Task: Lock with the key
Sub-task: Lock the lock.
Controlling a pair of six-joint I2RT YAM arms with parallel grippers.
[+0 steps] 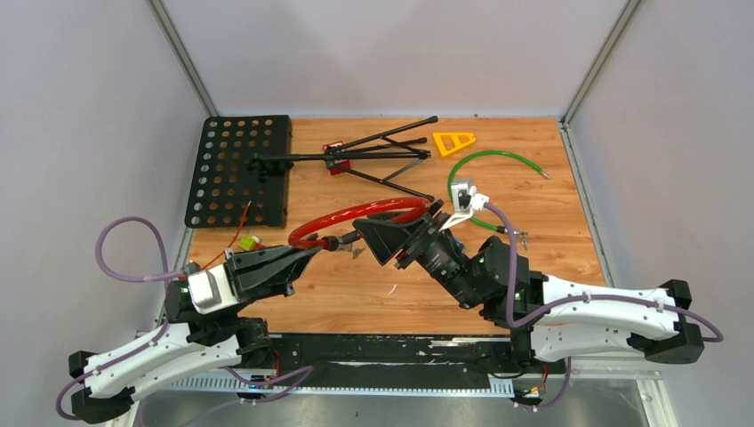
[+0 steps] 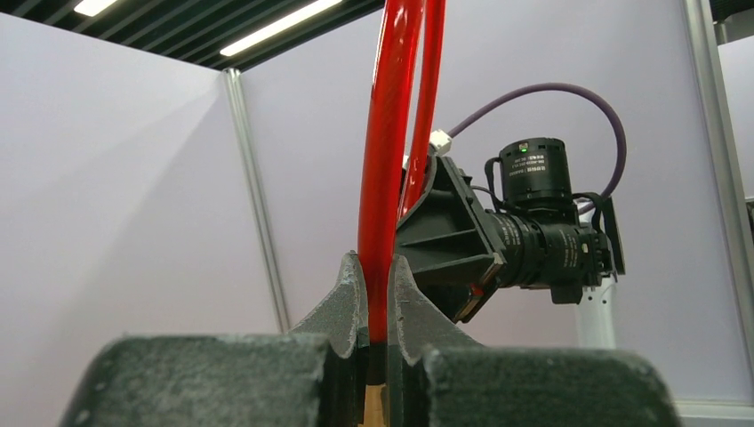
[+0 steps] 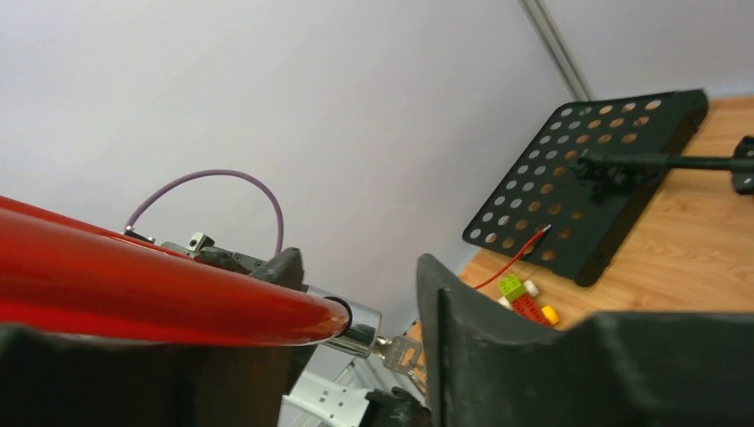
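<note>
left wrist view, closest in: the left end effector (image 2: 376,302) is pressed together on the red cable lock (image 2: 389,133), pinching the cable low down while the loop rises above it, clear of the counter (image 1: 551,231). it's a narrow pinch on a smooth round cable, so i'd guess any twist at the key could spin or slide the cable in the grip rather than turn the lock.

from the right wrist view, the right end effector (image 3: 373,313) stands spread, holding nothing. the key (image 3: 405,353) sticks out of the metal barrel (image 3: 357,331) at the cable's end, in the gap and just beside one finger (image 3: 449,311). with nothing gripping it, the key depends on the barrel alone; if it's only partly seated it could drop out. i can't tell whether it has been turned, or whether the cable's other end is home in the barrel. closing off-centre could push the key sideways or bend it, and the red cable lying along the other finger might snag.

further back on the counter lie toy bricks (image 3: 525,298), the black perforated plate (image 3: 613,178) and a green cable (image 1: 485,160), all well apart from the lock. a dropped key could bounce in among them.
</note>
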